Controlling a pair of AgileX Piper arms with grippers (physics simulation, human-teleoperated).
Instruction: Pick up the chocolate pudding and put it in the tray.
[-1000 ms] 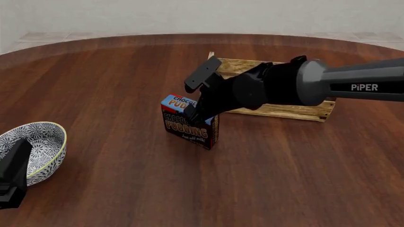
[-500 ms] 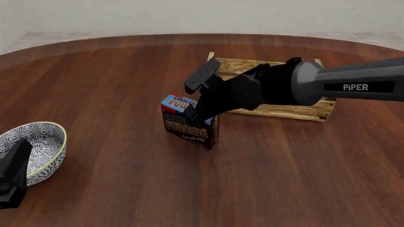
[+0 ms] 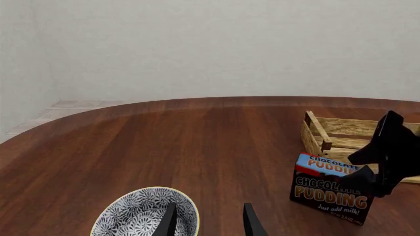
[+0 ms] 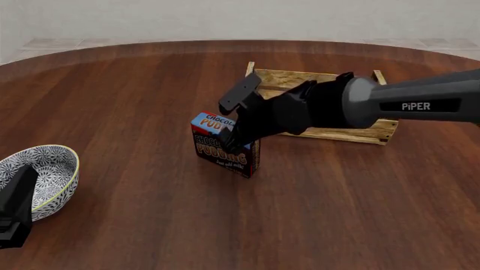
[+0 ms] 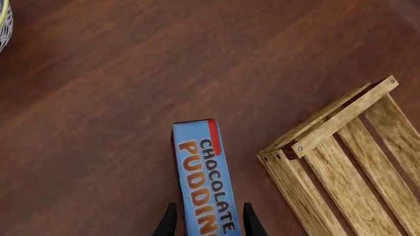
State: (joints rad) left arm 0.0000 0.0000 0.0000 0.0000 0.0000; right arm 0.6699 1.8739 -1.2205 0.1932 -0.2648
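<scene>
The chocolate pudding (image 4: 221, 147), a small carton with a blue top and a dark front, stands upright on the table just in front of the tray's left end. The tray (image 4: 352, 133) is an open wooden slat crate and holds nothing. My right gripper (image 4: 231, 138) reaches down over the carton's top. In the right wrist view its fingers (image 5: 169, 222) stand on either side of the carton (image 5: 203, 182), spread as wide as the idle left gripper's. My left gripper (image 3: 208, 222) is open and holds nothing, low at the near left by the bowl.
A patterned grey-white bowl (image 4: 53, 163) sits at the near left edge, right beside the left arm (image 4: 17, 211). The round table's far edge runs along a pale wall. The right arm's forearm crosses above the crate.
The right arm has eased a little down and to the left over the carton. The carton, crate, bowl and left arm have not moved.
</scene>
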